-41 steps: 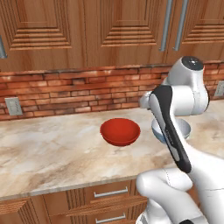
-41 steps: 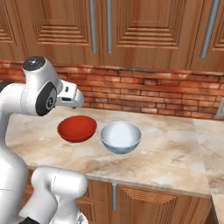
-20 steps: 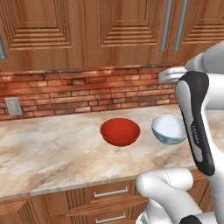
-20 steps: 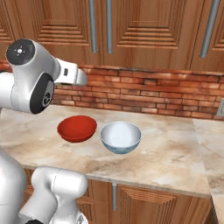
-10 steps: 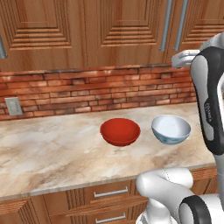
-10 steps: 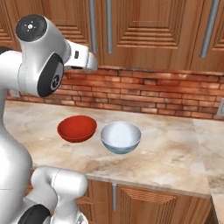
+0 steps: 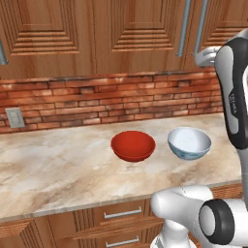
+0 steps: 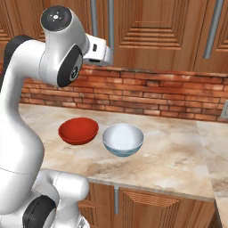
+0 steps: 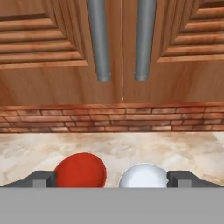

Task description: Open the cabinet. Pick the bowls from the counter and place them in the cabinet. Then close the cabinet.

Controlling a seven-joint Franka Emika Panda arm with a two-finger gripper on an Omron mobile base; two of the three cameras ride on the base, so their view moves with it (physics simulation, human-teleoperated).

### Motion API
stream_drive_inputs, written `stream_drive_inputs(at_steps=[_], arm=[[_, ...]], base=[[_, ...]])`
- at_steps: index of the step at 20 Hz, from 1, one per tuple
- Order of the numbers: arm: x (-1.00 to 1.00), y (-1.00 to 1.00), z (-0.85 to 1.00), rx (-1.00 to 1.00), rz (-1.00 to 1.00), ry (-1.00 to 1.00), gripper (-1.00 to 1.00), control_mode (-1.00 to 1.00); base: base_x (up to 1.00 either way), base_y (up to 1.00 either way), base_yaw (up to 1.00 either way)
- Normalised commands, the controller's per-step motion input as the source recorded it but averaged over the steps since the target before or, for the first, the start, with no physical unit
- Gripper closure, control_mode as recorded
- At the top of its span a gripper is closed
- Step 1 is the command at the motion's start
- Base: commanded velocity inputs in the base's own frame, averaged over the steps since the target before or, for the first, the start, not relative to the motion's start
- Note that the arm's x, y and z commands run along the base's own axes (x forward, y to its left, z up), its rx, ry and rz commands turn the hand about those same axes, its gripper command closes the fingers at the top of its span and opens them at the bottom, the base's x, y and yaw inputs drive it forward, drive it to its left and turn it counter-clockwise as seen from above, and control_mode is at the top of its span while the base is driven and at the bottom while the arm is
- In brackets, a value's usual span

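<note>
1. Your hand point(image 9: 112, 179) is raised before the cabinet point(image 9: 122, 57), fingers spread wide, holding nothing.
2. Two handles point(image 9: 99, 39) lie straight ahead and above, either side of the door seam; each runs vertically.
3. Both bowls point(image 9: 81, 170) sit below on the worktop point(image 7: 58, 164), doors shut.

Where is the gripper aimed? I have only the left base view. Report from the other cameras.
Observer: In the hand view, the gripper faces the seam between the brown wooden cabinet doors; the two long silver bar handles hang straight ahead, one on each side of it.
Operator: Give me the finger state.
Observer: The dark fingertips stand wide apart with nothing between them.
</note>
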Motion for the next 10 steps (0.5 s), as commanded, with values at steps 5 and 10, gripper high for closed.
stream_drive_inputs(at_steps=[5, 10], arm=[[0.32, -0.23, 0.00, -0.01, 0.00, -0.01, -1.00, -1.00], [0.44, -0.20, 0.00, -0.07, 0.00, -0.01, -1.00, -1.00]], base=[[0.00, 0.00, 0.00], [0.00, 0.00, 0.00]])
